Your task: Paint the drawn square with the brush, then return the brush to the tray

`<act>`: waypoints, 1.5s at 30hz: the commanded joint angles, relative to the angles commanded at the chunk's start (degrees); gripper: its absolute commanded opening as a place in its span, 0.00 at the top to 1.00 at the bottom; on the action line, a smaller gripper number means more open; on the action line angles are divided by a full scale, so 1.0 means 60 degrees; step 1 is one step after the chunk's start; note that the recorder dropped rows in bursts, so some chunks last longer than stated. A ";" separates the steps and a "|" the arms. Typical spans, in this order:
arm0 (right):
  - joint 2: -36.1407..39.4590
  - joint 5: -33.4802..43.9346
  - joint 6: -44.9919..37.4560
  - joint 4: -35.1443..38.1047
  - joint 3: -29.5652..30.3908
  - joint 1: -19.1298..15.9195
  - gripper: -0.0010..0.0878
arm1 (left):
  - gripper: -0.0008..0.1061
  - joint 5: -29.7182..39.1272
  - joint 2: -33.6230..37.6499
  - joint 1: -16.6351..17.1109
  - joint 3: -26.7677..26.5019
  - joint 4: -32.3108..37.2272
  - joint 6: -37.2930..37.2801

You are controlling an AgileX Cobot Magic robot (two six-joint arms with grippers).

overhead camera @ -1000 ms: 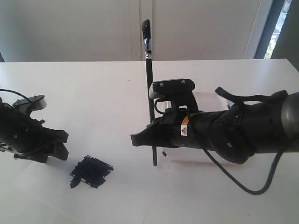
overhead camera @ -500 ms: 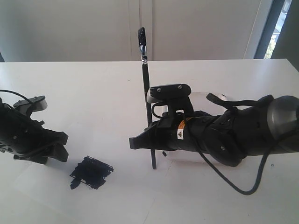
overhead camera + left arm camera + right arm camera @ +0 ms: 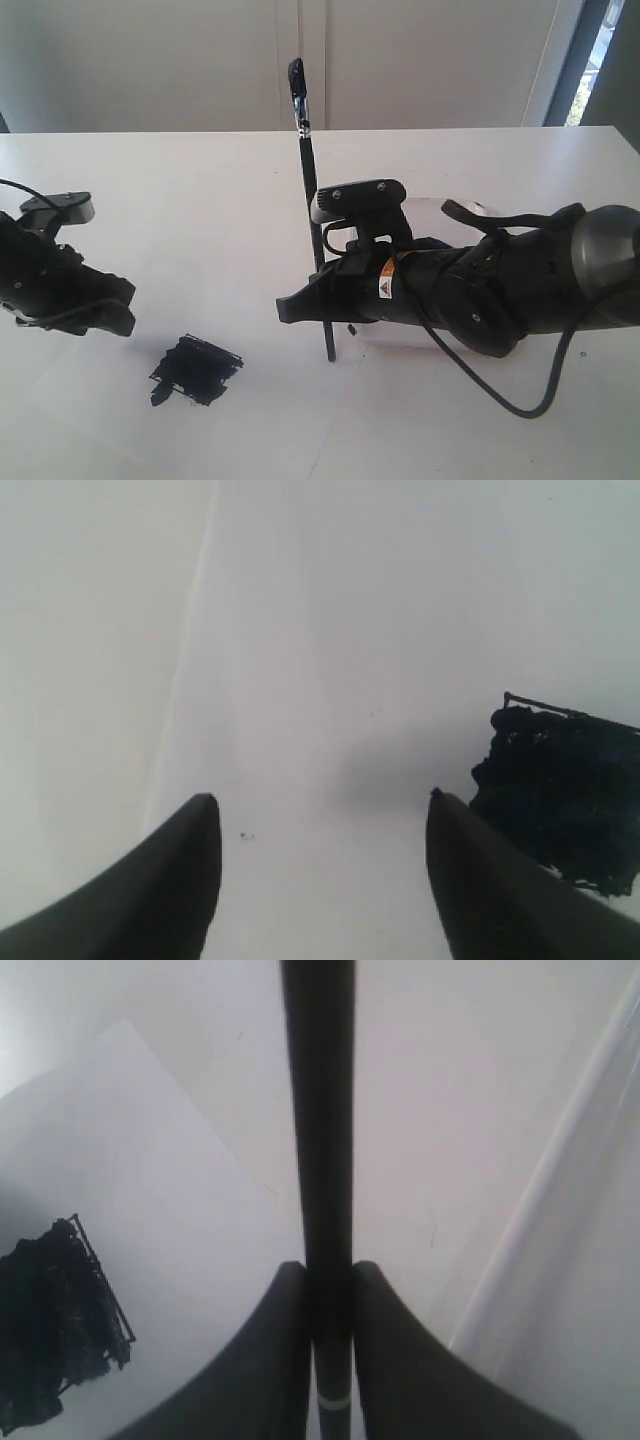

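Nearest you on the left, the drawn square (image 3: 197, 370) is a ragged dark patch on the white paper (image 3: 150, 1160), so painting looks done and only the return is left. Just beyond it the left gripper (image 3: 320, 798) hangs over the paper with jaws spread and nothing between them, the patch just beside one finger. Watch that arm: a low sweep to the right would drag through what may be wet paint. Mid-table, the right gripper (image 3: 327, 1270) pinches the brush (image 3: 312, 200) low on its black handle. The brush stands nearly upright, bristles at the top and far end, butt end down near the table (image 3: 200, 190); you cannot tell whether it touches. The tray (image 3: 435, 205) sits right of the brush, mostly hidden under the right arm, so you cannot see its paint blob or how much room it has. Risks from here: the pinch is low, so a quick tilt could make the long upper end swing or slip in the jaws. The bristle end may flick paint onto the table. The brush looks long against what shows of the tray — laid carelessly it could hang over the rim and roll out. Lowering blind, the handle could catch the rim and shove the tray.
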 joint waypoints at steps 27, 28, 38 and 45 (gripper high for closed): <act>-0.3393 0.3269 -0.0026 -0.0527 -0.0007 0.0000 0.99 | 0.99 0.0303 -0.3552 0.0000 0.1566 0.2480 -0.2667; -0.3572 0.3447 -0.0026 -0.0626 -0.0007 0.0000 0.99 | 0.99 0.0145 -0.3791 0.0000 0.1885 0.2480 -0.2769; -0.4797 0.7275 0.0819 -0.2508 -0.0007 0.0000 0.99 | 0.99 -0.0907 -0.6337 0.0000 0.3702 0.2410 -0.3718; -0.5068 0.9924 0.1909 -0.4060 -0.0007 0.0000 0.99 | 0.99 -0.1276 -0.7721 0.0000 0.4425 0.2374 -0.4270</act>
